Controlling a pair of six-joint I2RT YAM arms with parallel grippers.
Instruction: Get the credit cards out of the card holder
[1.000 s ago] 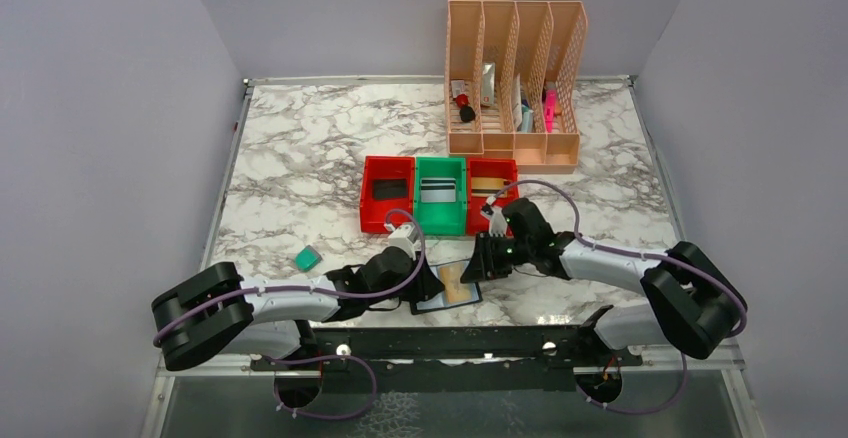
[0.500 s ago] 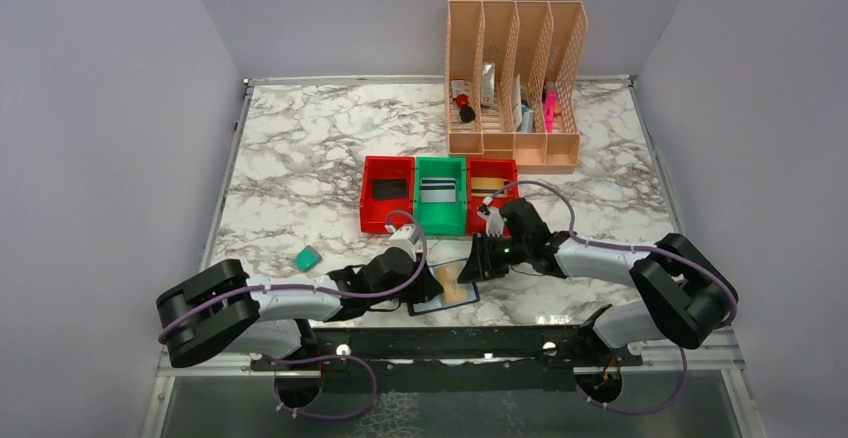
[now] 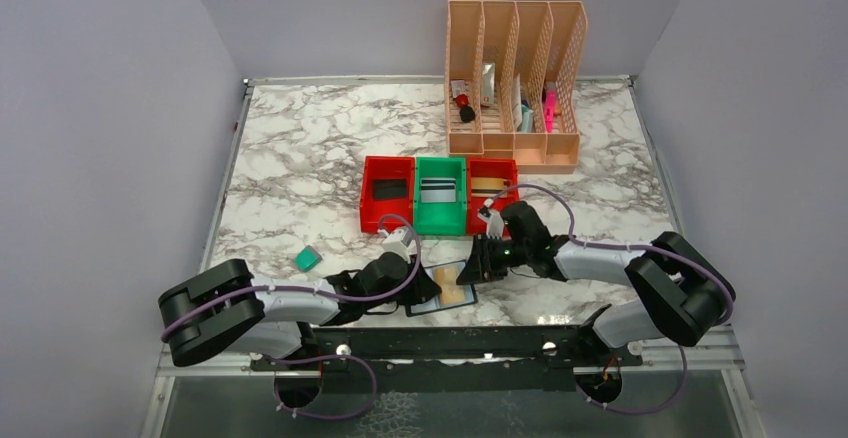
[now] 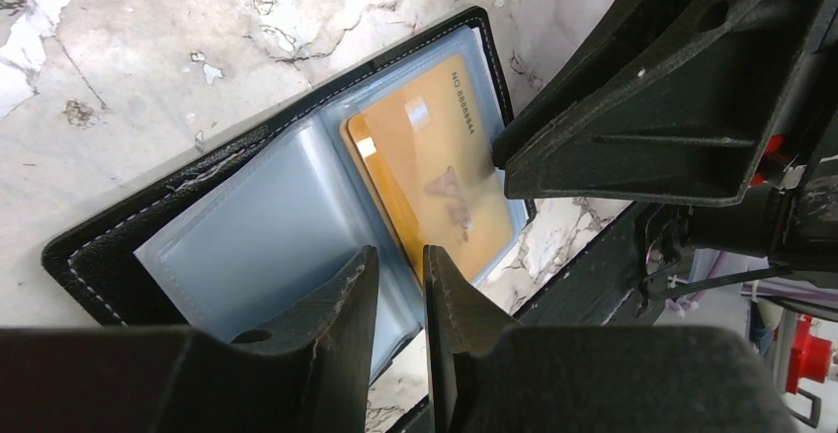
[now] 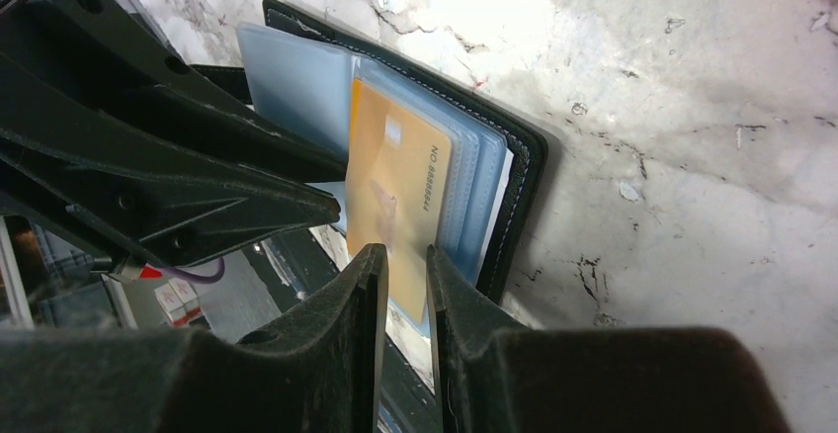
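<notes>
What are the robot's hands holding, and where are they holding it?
The right gripper pinches the gold card by its near edge. The left gripper seems to pinch the card holder by a blue-grey inner sleeve.

Open card holder on marble table
</notes>
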